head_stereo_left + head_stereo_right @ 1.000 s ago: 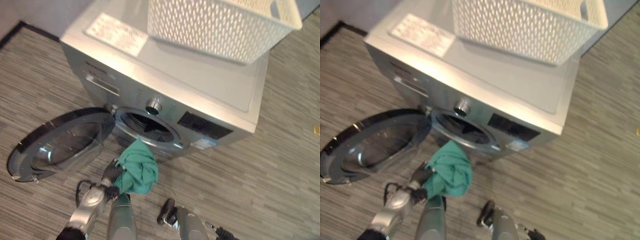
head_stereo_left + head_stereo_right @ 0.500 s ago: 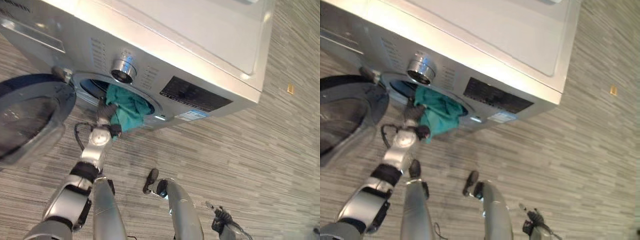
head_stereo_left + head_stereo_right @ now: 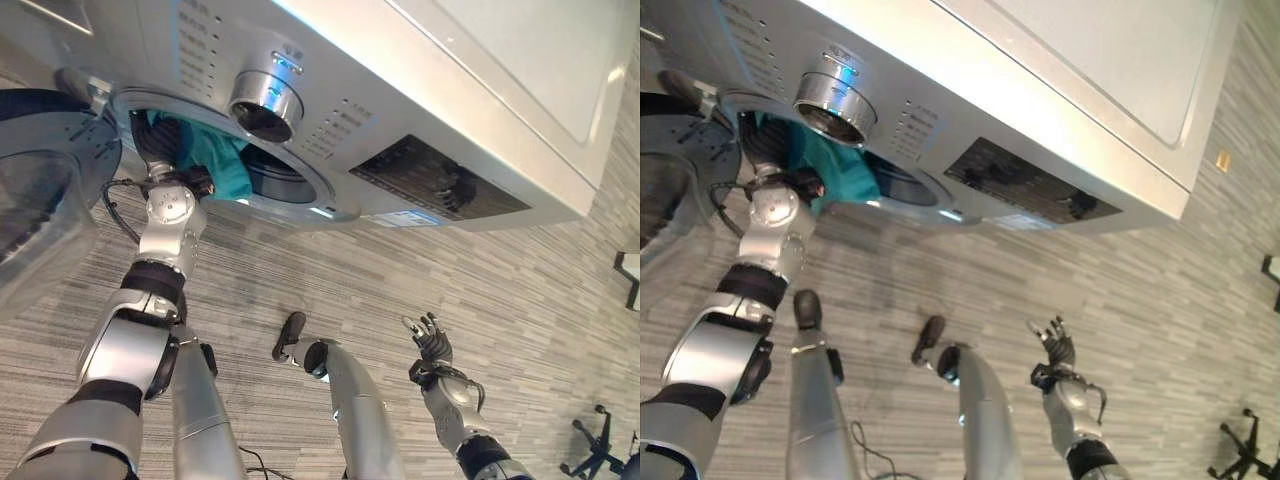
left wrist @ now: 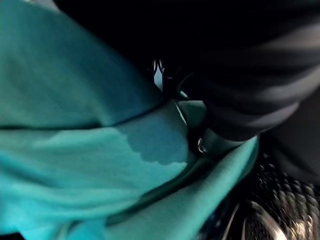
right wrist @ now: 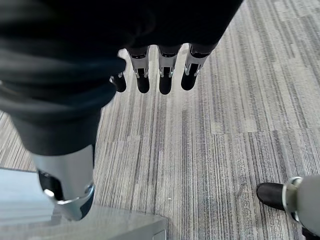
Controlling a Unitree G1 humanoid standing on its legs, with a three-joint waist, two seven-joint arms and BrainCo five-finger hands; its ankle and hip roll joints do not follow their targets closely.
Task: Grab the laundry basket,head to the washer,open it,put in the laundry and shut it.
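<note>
The silver washer (image 3: pixel 420 90) stands close in front, its round door (image 3: pixel 40 190) swung open to the left. My left hand (image 3: pixel 158 150) reaches into the left side of the drum opening (image 3: pixel 275 175), shut on the teal cloth (image 3: pixel 215 155). Most of the cloth lies inside the opening, with a fold hanging over its lower rim. In the left wrist view the teal cloth (image 4: pixel 90 125) bunches against the thumb, with the dark drum behind it. My right hand (image 3: pixel 432 345) is held low at the right over the floor, open with its fingers (image 5: pixel 150 75) straight and nothing in it.
A chrome dial (image 3: pixel 265 100) and a dark control panel (image 3: pixel 440 180) sit above the opening. The floor is grey striped planks (image 3: pixel 520 300). An office chair base (image 3: pixel 600 455) shows at the lower right.
The camera has dropped closer to the washer front, so the basket is out of the picture. My left hand has carried the teal cloth from the rim into the drum. My right hand has come further into view.
</note>
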